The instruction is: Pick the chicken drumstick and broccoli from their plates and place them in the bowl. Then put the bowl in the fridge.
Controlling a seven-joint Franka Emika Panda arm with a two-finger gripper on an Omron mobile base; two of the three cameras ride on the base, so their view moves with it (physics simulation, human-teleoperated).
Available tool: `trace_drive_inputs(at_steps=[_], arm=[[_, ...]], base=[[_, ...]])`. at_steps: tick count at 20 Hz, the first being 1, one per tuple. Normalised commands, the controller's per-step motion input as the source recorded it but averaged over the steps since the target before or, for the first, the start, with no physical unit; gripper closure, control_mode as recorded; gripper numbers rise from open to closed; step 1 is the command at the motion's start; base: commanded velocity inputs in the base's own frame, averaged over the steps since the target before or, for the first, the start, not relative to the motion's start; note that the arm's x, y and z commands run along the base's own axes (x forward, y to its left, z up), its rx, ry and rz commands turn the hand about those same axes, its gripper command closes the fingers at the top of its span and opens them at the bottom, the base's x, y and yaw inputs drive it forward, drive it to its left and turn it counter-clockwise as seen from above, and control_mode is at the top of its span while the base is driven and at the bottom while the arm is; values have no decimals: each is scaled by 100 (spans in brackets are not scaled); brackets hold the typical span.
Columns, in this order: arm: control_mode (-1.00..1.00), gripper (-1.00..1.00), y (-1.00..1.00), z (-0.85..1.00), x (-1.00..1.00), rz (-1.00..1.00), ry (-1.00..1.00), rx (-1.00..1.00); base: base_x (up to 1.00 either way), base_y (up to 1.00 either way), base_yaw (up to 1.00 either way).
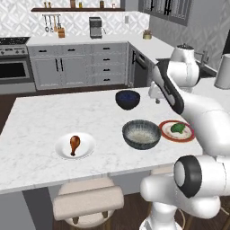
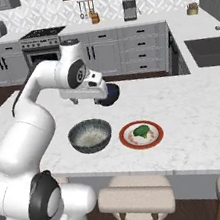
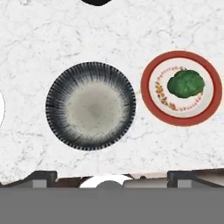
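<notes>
The chicken drumstick (image 1: pixel 74 144) lies on a plain white plate (image 1: pixel 88 146) at the island's front left. Right of it stands the wide ribbed dark-grey bowl (image 1: pixel 141 134) (image 2: pixel 90 134) (image 3: pixel 90 106), with nothing in it. Beside the bowl, the broccoli (image 1: pixel 178 128) (image 2: pixel 142 131) (image 3: pixel 186 84) sits on the red-rimmed plate (image 1: pixel 164 131) (image 2: pixel 125 138) (image 3: pixel 147 87). My gripper (image 1: pixel 156 99) (image 2: pixel 85 102) (image 3: pixel 111 177) hangs well above the counter, pointing straight down near the bowl. It is open and holds nothing. The fridge is out of view.
A smaller glossy navy bowl (image 1: pixel 127 99) (image 2: pixel 110 93) stands behind the ribbed one. Padded stools (image 1: pixel 87 200) (image 2: pixel 136 200) line the marble island's (image 1: pixel 40 117) near edge. Grey cabinets and a stove (image 1: pixel 13 67) run along the back wall, with a sink counter (image 2: pixel 208 50) on the right.
</notes>
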Motion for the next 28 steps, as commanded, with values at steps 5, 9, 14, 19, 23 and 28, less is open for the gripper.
trace_drive_inputs(at_steps=[5, 9, 14, 19, 23, 28], arm=[[-100, -100, -100, -23, 38, -42, 16, 29], [-100, -100, -72, -55, 20, -30, -4, 8], [-100, -100, -52, -99, 0, -19, -2, -1], [-100, -100, -25, -94, 0, -15, -2, -6], [-100, -100, -34, -59, 20, -3, 0, 0], [-100, -100, -35, -16, 50, 0, 0, 0]], base=[[0, 0, 0], [0, 0, 0], [0, 0, 0], [0, 0, 0], [0, 0, 0], [0, 0, 0]])
